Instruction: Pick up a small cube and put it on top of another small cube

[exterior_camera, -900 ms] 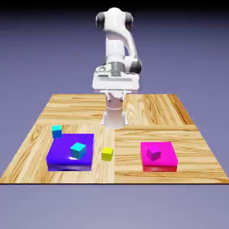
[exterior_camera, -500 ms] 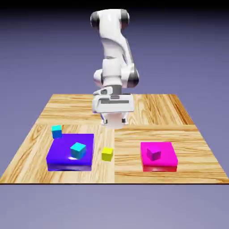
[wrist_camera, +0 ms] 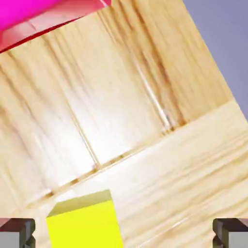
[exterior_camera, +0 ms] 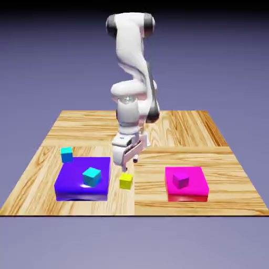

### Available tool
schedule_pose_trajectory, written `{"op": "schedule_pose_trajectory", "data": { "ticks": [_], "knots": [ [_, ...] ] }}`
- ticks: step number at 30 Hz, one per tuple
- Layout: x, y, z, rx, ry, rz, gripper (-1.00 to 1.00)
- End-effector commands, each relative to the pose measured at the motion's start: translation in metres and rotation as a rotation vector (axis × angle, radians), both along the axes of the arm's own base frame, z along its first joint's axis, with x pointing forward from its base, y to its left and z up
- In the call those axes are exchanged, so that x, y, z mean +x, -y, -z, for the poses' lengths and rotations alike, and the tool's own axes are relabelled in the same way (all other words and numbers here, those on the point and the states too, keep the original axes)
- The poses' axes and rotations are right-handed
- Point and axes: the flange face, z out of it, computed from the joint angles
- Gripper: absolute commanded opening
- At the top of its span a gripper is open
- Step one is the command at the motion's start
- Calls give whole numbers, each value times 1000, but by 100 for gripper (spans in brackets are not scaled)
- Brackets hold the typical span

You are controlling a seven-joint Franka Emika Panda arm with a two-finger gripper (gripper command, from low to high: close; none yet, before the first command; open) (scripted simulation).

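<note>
The small yellow cube [exterior_camera: 125, 180] sits on the wooden table between the blue slab and the magenta slab. My gripper [exterior_camera: 128, 164] hangs just above and slightly behind it, fingers pointing down and standing open with nothing between them. In the hand view the yellow cube [wrist_camera: 85, 223] shows at the bottom, left of the middle, between the two grey fingertips [wrist_camera: 17, 232], closer to the left one. A cyan cube [exterior_camera: 92, 176] rests on the blue slab, another cyan cube [exterior_camera: 66, 154] lies on the table behind that slab, and a purple cube [exterior_camera: 180, 179] sits on the magenta slab.
The flat blue slab [exterior_camera: 73, 184] lies at the exterior view's left, the flat magenta slab [exterior_camera: 197, 186] at its right; a corner of the magenta slab [wrist_camera: 43, 17] shows at the hand view's top left. The table's front edge [exterior_camera: 134, 214] runs close below the slabs.
The arm has swung down and forward, twisting the hand about its upright axis. The gripper has dropped from well above the table's middle to just over the yellow cube. No cube has moved.
</note>
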Motion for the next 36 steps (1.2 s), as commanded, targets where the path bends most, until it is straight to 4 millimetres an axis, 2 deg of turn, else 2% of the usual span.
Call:
{"op": "schedule_pose_trajectory", "data": {
  "ticks": [1,3,8,18,19,20,31,35,36],
  "knots": [
    [-3,2,7,-11,-24,-42,0],
    [-8,6,17,-29,-62,-108,0],
    [-4,8,34,-37,-54,-112,0],
    [-9,7,87,-29,-62,-108,0],
    [-9,7,87,-29,-62,-108,-100],
    [-9,7,87,-29,-62,-108,-100],
    [-5,7,26,-34,-57,-111,-100],
    [-8,6,17,-29,-62,-108,-100],
    [4,14,7,-27,-61,-100,-100]
  ]
}}
